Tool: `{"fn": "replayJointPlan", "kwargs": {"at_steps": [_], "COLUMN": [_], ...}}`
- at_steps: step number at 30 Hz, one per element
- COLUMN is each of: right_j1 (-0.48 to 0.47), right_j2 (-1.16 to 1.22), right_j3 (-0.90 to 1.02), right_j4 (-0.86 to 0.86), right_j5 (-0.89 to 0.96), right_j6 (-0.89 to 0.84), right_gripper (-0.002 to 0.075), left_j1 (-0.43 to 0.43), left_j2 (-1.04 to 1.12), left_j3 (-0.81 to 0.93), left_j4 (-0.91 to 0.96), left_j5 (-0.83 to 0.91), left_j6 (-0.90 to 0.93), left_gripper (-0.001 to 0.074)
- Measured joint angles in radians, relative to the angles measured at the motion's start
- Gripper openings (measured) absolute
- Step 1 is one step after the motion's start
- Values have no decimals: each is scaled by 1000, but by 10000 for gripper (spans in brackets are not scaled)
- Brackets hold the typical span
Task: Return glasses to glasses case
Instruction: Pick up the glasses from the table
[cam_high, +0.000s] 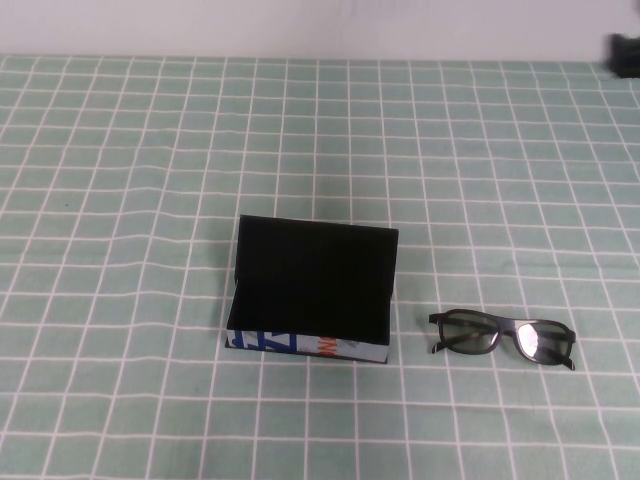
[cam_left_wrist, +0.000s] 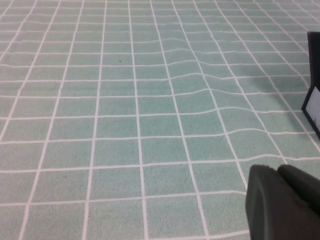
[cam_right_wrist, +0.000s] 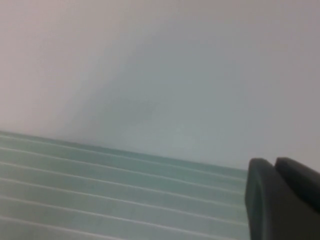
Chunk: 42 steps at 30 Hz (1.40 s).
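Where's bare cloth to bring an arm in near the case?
Bare cloth lies left of the glasses case, behind its lid, and along the front edge. Tightest: the narrow gap between case and glasses. Left gripper hangs over bare cloth left of the case; right gripper faces the wall.

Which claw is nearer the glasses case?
Probably left. The left claw views the glasses case across the tablecloth; the right claw faces the wall, case unseen.
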Motion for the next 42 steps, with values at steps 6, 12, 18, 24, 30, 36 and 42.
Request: {"fn": "replayJointPlan", "kwargs": {"at_steps": [6, 12, 18, 24, 30, 36, 42], "right_j1": [0, 27, 157, 183, 186, 189, 189], "right_j2": [92, 160, 163, 136, 18, -41, -45], "right_j3": [-32, 7, 111, 131, 71, -20, -27], "right_j4": [8, 8, 8, 8, 8, 8, 8], "right_j5": [-655, -846, -763, -580, -276, 63, 213], "right_j6": [-414, -487, -431, -137, 72, 99, 103], "right_gripper": [6, -11, -11, -11, -11, -11, -11], "left_j1": [0, 0, 0, 0, 0, 0, 0], "left_j2": [0, 0, 0, 0, 0, 0, 0], "left_j3": [0, 0, 0, 0, 0, 0, 0], "left_j4": [0, 0, 0, 0, 0, 0, 0], "left_j5": [0, 0, 0, 0, 0, 0, 0], "left_j6": [0, 0, 0, 0, 0, 0, 0], "left_gripper": [-4, -4, -4, -4, -4, -4, -4]}}
